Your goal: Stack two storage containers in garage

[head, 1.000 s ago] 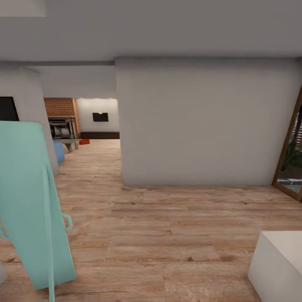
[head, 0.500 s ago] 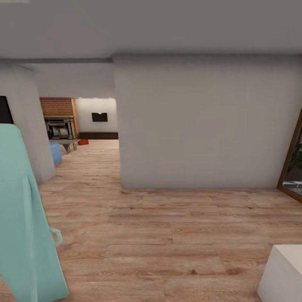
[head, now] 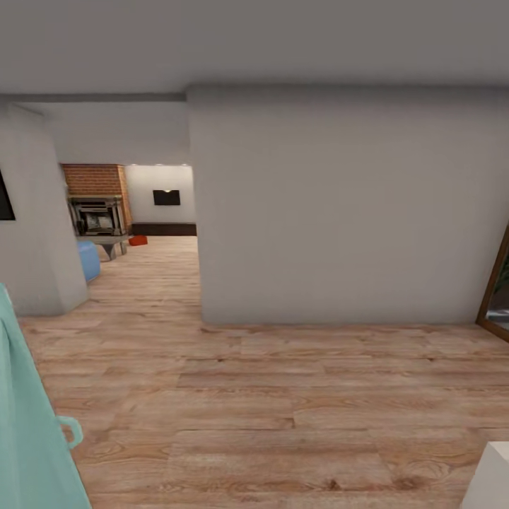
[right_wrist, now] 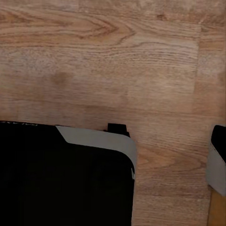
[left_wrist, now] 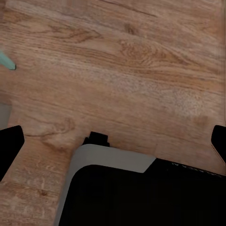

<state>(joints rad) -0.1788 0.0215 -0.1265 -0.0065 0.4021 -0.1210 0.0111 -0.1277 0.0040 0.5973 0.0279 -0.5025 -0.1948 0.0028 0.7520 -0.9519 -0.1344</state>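
Approaching: living room (head: 141,212), seen through the opening beside the pale grey wall (head: 339,212).
Container: small orange-red rectangular box (head: 138,240) on the light wood-plank flooring (head: 283,396), far ahead, near the red-brick fireplace (head: 95,201).
Second container: not made out.
Left pincer (left_wrist: 113,141): spread apart, empty.
Right pincer: state cannot be told.
Advice: steer left through the opening, well apart from the wall corner and the turquoise object (head: 28,438).

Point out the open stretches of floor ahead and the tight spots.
Open: the wood-plank floor between the grey wall ahead and the robot, and the passage left of that wall toward the brick fireplace. Tight: beside the teal object and the white block.
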